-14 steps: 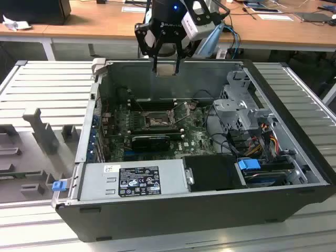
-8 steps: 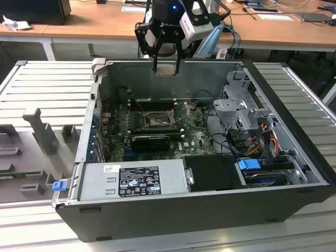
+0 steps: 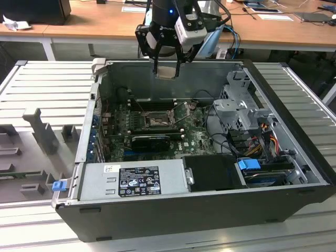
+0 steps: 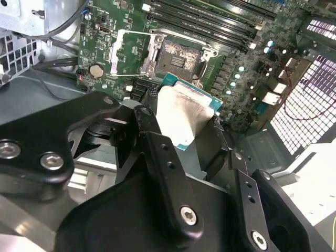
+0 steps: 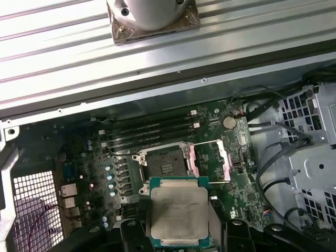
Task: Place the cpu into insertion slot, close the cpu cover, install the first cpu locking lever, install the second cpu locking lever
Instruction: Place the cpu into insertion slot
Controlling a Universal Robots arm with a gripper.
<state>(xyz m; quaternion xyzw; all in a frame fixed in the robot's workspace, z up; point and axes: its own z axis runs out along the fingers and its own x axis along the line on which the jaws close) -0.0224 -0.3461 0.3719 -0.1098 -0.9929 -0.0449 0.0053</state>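
Observation:
My gripper hangs above the back of the open computer case, shut on the cpu, a flat silvery-grey square chip. In both wrist views the cpu sits between the black fingers, held well above the green board. The insertion slot lies bare below it, a dark square socket with a metal rim. The cpu cover is swung open and stands beside the slot on its hinge.
Long black memory slots run beside the socket. A black card, a power supply, a metal drive cage and loose cables crowd the case. The case walls ring the board. A wooden desk stands behind.

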